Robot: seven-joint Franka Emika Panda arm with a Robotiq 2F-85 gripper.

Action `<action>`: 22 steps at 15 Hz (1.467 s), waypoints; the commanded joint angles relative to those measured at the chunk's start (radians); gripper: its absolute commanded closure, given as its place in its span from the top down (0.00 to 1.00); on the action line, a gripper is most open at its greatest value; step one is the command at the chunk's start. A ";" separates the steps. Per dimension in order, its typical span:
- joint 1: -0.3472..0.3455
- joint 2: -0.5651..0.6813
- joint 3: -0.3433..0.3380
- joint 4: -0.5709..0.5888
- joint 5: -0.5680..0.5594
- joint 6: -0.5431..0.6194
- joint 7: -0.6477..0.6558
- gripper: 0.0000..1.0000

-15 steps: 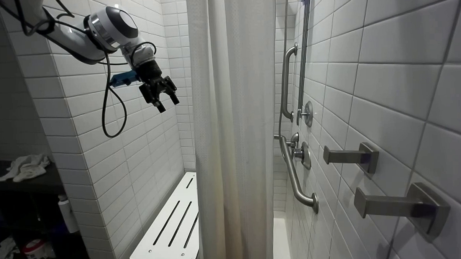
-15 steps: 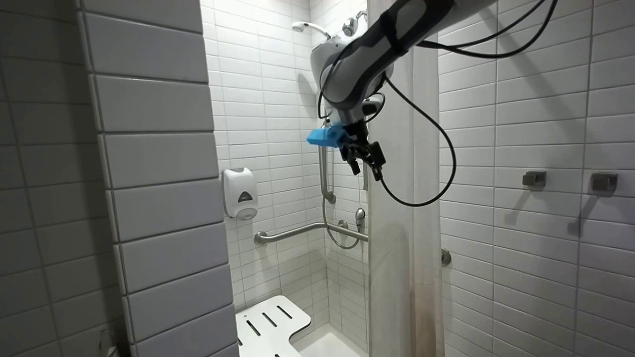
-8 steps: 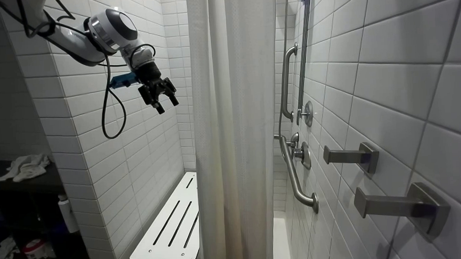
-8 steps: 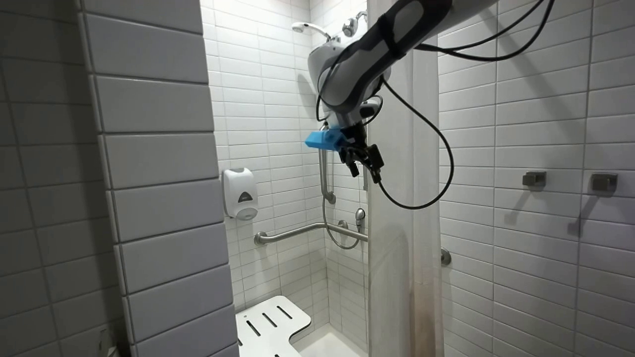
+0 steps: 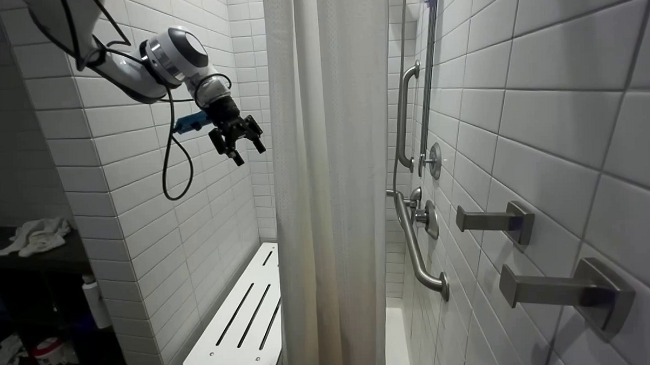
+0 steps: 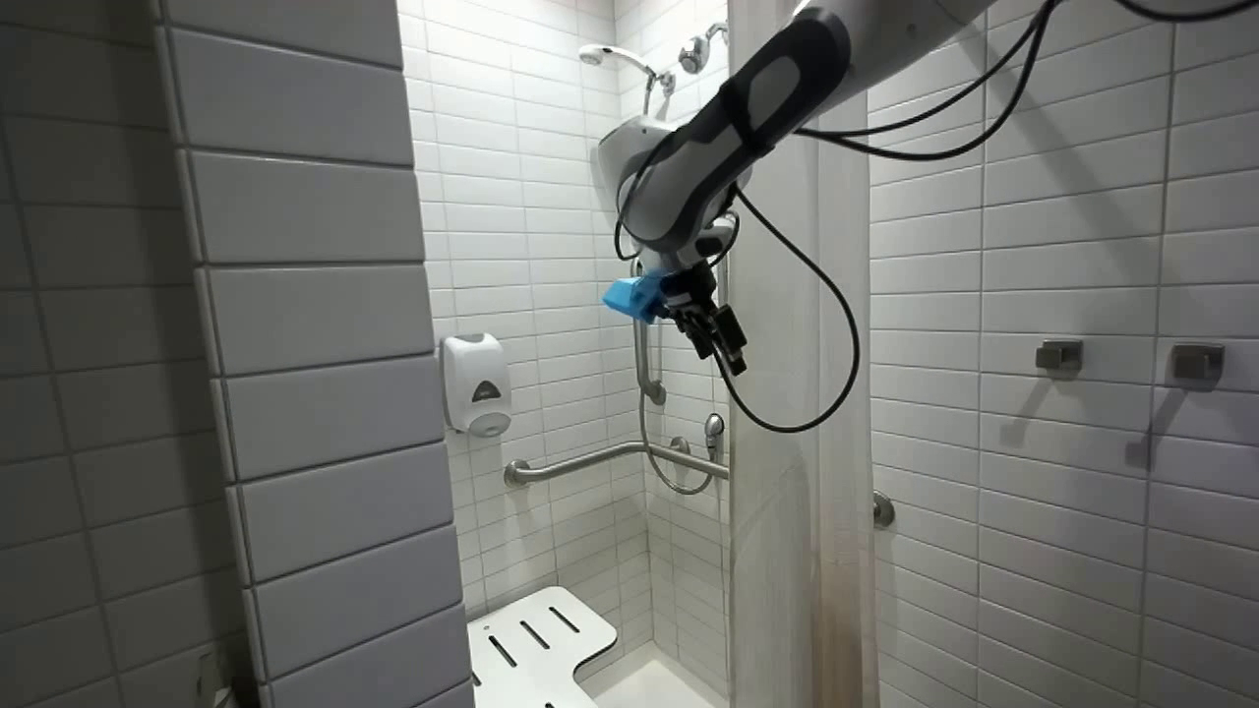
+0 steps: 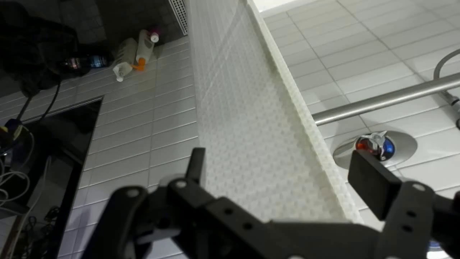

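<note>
Tool (image 5: 250, 155), angled downward, its jaws spread wide and holding nothing. The curtain (image 5: 331, 193) hangs just beside it; in the wrist view the curtain's edge runs between the two fingers (image 7: 374, 185), though whether they touch it cannot be told. Beyond that edge, a valve (image 7: 377, 145) and a grab bar (image 7: 388, 100) are mounted on the tiled wall (image 7: 345, 68). Lower down: a slotted white seat (image 5: 245, 315).

Ugh, shower curtain (image 7: 248, 97) is dead ahead of my gripper (image 7: 280, 162), blocking straight through. Open room past its edge, but a grab bar (image 7: 388, 100) and valve (image 7: 377, 140) stick out of the tiled wall (image 7: 359, 46) there.
</note>
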 commanded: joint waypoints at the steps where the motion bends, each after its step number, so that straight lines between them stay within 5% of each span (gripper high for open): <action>1: 0.031 0.154 -0.058 0.167 -0.042 -0.100 0.091 1.00; 4: 0.041 0.249 -0.097 0.262 -0.050 -0.163 0.117 1.00; 6: 0.050 0.289 -0.114 0.305 -0.044 -0.192 0.114 0.73; 15: 0.068 0.379 -0.149 0.438 -0.029 -0.270 0.094 0.05; 22: 0.073 0.395 -0.150 0.471 -0.032 -0.277 0.091 0.01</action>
